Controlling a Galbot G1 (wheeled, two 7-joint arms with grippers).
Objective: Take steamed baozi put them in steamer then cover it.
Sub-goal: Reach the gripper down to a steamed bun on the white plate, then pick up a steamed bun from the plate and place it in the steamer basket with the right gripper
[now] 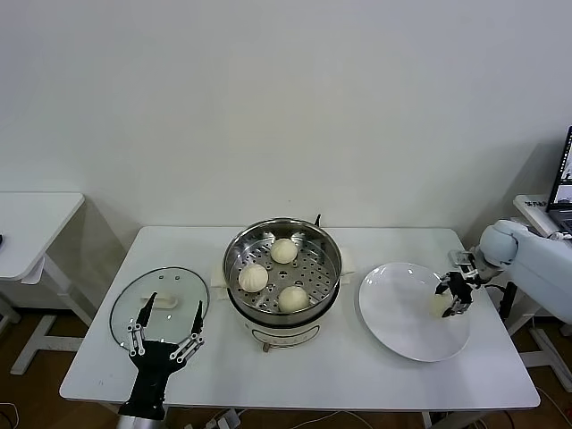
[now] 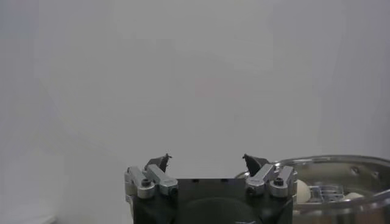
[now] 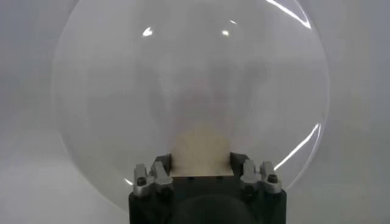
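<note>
Three steamed baozi (image 1: pixel 268 274) in the steamer (image 1: pixel 281 268) at counter (image 1: pixel 295 371) centre. Right gripper (image 1: pixel 456 297) over the white plate (image 1: pixel 402 313) near the right edge, jaws seemingly pinching the fourth baozi (image 3: pixel 200 149). Left gripper (image 1: pixel 166 329), jaws spread, above the cover (image 1: pixel 159 304) by the left edge.

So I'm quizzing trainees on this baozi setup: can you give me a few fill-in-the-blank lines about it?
The steamer holds ___ baozi.
The right gripper closes on a baozi over the white ___.
The glass cover lies on the table, on the robot's ___ of the steamer.
The left gripper is ___.

Missing: three; plate; left; open
</note>
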